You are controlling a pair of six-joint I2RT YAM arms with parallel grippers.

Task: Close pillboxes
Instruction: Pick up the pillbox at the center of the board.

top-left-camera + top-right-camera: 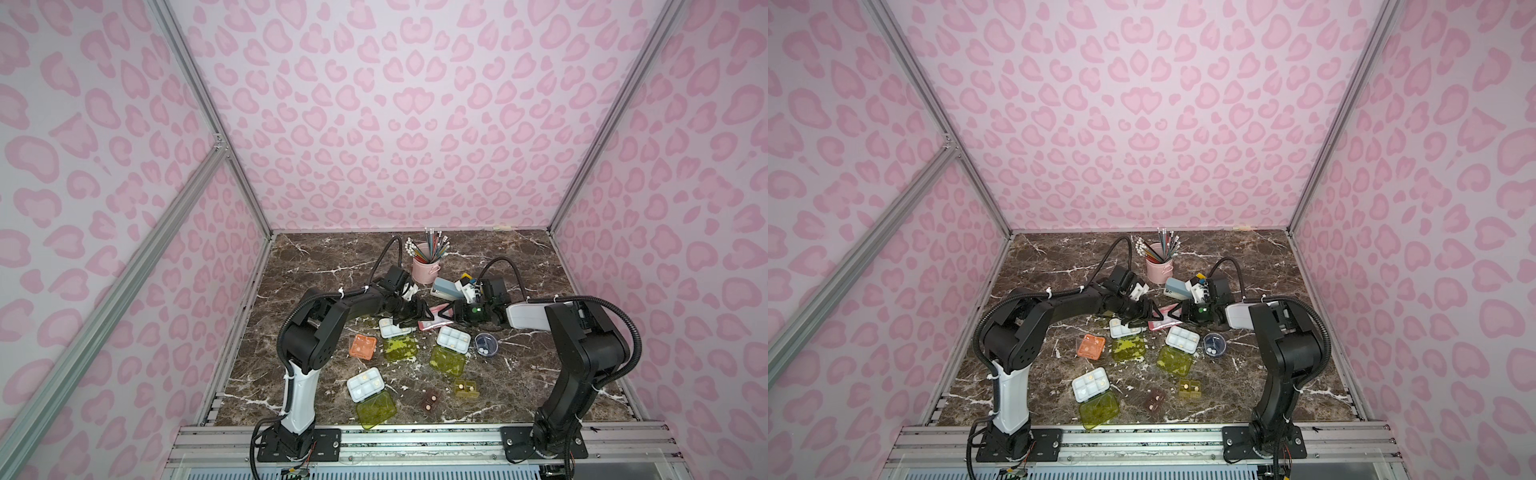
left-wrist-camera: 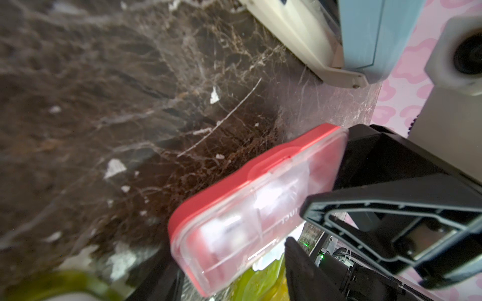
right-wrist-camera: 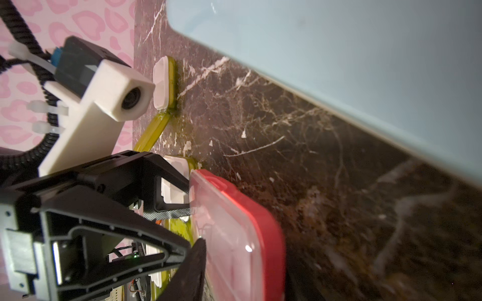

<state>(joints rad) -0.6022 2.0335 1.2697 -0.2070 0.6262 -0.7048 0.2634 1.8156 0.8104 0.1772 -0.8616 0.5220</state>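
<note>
Pink pillbox [image 1: 428, 325], an oblong plastic case w/ red-pink base + clear lid: mid-table, on the arms' side of the grey-blue stapler [image 1: 445, 289], between the two grippers. Long axis runs across the table from one gripper to the other, at a slight slant. Each arm therefore has one short end, and neither is nearer overall.

left gripper [image 1: 423, 316]: clamped on its end of the box, jaws roughly half-wide. In the left wrist view the box sits tilted in the foreground. It looks to be off the brown marble-look tabletop [image 2: 130, 104], w/ a yellow-green lid [image 2: 260, 284] showing beneath it.

right gripper [image 1: 444, 316]: comes in from the opposite end, jaws astride the far short end. One finger is against the base side, the other over the clear lid. Gap fairly narrow; whether it bites yet, can't tell.

Lid lies flat on the base where visible. Latched or not: can't tell, blur.

Judgement: next move is prob. a squeeze through the box's thin dimension at the right end, w/ the left grip as anchor. Risk: the box pivots about the left grip if the press lands off-axis.

Also open, nearer the rail: white tray pillbox [image 1: 365, 384], lid flat out.
</note>
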